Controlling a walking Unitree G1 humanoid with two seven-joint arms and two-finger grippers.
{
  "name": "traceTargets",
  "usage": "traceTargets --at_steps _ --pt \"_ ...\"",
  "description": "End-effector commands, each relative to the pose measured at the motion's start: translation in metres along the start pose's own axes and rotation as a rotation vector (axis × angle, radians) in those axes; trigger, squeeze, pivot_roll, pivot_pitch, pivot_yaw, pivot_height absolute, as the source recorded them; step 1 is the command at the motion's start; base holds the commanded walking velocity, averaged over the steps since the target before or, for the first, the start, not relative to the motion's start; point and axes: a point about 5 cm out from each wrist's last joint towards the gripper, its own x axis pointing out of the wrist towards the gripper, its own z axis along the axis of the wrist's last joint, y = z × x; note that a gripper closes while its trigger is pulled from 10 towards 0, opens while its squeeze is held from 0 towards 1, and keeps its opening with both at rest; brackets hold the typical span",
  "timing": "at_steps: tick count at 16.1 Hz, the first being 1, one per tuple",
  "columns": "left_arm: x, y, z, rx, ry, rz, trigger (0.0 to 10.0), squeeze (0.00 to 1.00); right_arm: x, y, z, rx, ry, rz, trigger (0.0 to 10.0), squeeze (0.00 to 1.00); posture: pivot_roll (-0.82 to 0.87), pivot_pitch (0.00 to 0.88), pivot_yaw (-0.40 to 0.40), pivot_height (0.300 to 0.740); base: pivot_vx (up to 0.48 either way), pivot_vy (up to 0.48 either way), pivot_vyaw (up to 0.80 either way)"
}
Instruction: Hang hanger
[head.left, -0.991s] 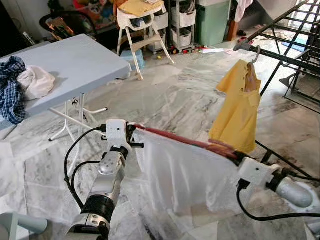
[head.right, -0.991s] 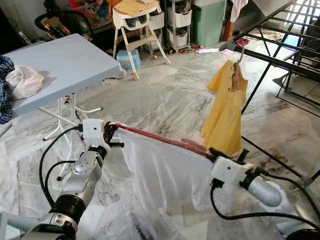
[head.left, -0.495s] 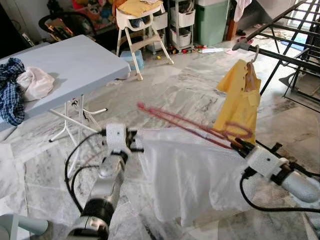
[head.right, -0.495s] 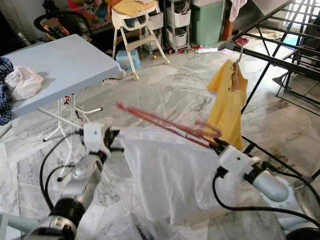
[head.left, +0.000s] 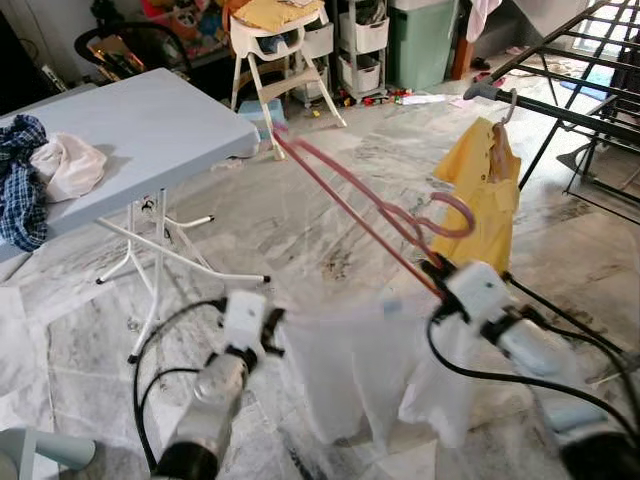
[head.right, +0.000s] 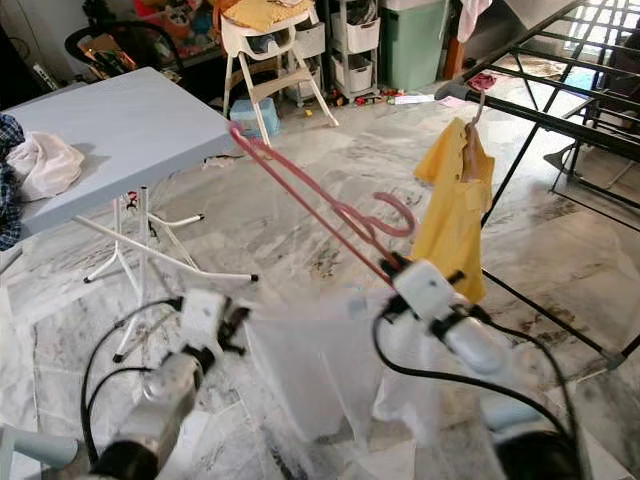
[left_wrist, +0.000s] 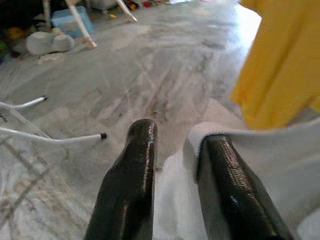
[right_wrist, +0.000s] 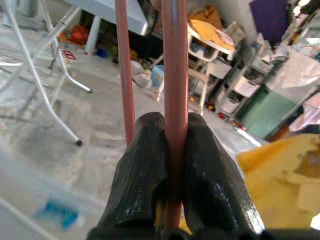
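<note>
Trouble could come because the white shirt (head.left: 375, 370) droops off the pink hanger (head.left: 365, 200), pinched tight in the right gripper (head.left: 437, 275), the left gripper (left_wrist: 175, 165) open with the shirt's edge over one finger, with the rack (head.left: 560, 110) away at two o'clock.

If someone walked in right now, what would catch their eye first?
A long pink plastic hanger juts up from the right end effector, which is clamped on it, while a white garment sags between both arms. Behind, a yellow shirt hangs from the black metal drying rack.
</note>
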Motion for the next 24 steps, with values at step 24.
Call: traceTargets --at_steps 24 --pt "0.0 0.013 0.015 -0.008 -0.101 0.092 10.0 1.0 0.035 -0.027 0.056 0.411 -0.168 -0.165 0.0 0.0 -0.14 0.012 0.077 0.74 0.0 0.0 0.0"
